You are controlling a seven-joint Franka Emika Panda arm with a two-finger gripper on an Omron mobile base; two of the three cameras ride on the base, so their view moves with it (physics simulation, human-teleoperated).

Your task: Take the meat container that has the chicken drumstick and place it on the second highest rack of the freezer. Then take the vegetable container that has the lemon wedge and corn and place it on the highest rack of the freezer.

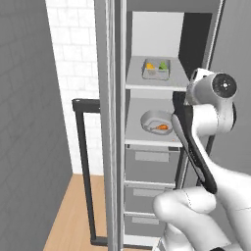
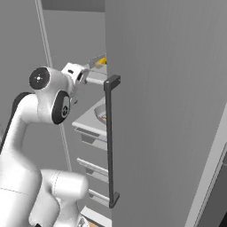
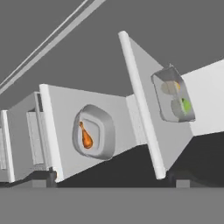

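Freezer (image 1: 152, 122), door open. Highest rack (image 1: 154, 83): vegetable container (image 1: 156, 69) with corn (image 1: 150, 65) and lemon wedge (image 1: 162, 64). Rack below: meat container (image 1: 156, 121) holding chicken drumstick (image 1: 161, 127). Gripper (image 3: 112, 183): jaws wide, holding nothing, standing back from both shelves. Both placements look done; seemingly nothing left but pulling the arm away.

Orange-brown chicken drumstick (image 1: 161, 128) in grey meat container (image 1: 148, 118); yellow corn (image 1: 149, 66), green lemon wedge (image 1: 162, 65).

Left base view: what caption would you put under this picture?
Open freezer: veggie tray on top shelf, drumstick tub on the shelf below.
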